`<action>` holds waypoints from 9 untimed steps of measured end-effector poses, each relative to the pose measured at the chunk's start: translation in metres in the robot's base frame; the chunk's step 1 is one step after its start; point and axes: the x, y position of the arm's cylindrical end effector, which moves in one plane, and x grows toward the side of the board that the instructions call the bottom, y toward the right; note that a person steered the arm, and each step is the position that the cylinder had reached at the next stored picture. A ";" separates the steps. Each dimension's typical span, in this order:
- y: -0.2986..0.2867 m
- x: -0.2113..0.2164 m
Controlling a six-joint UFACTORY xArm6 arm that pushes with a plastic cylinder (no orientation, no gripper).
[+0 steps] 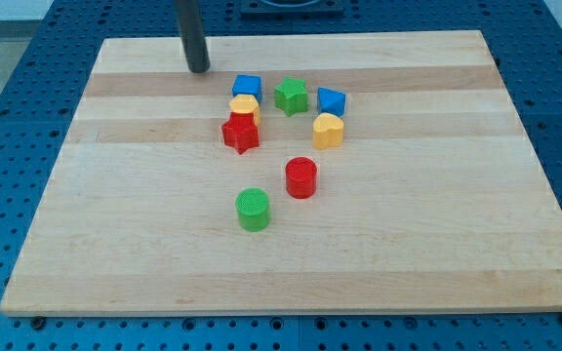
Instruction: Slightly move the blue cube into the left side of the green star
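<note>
The blue cube (248, 86) sits on the wooden board (115, 224) near the view's top centre, just left of the green star (291, 96), with a small gap between them. My tip (199, 69) rests on the board up and to the left of the blue cube, apart from it. A yellow block (245, 105) touches the blue cube's lower edge.
A red star (241, 133) lies just below the yellow block. Another blue block (332, 100) sits right of the green star, with a yellow heart (328, 130) below it. A red cylinder (301, 177) and a green cylinder (254, 209) stand lower down.
</note>
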 end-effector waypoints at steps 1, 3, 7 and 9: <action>-0.004 0.017; 0.029 0.017; 0.091 0.035; 0.105 0.043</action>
